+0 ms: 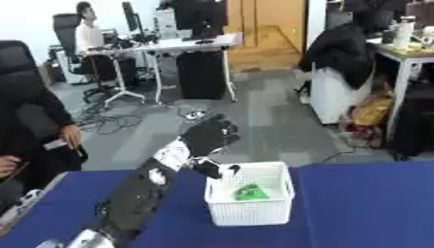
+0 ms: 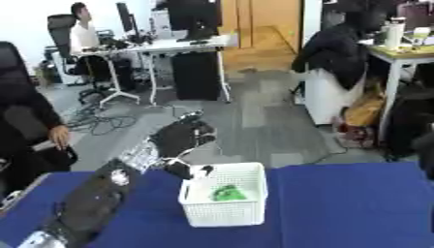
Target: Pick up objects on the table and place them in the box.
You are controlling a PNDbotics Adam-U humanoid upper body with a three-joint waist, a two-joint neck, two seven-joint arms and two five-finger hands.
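A white slatted box [image 1: 251,214] stands on the blue table [image 1: 364,203]. Inside it lies a green object [image 1: 251,193]. My left arm reaches in from the lower left, and my left hand [image 1: 209,136] hovers above the box's far left corner with its fingers relaxed and nothing in them. The hand's dark thumb reaches down to the box's rim. My right hand shows partly at the right edge of the right eye's view.
The table's far edge runs just behind the box. Beyond it lies an office floor with desks, chairs and cables. A seated person in dark clothes [image 1: 34,131] is at the table's left side, not touching anything on it.
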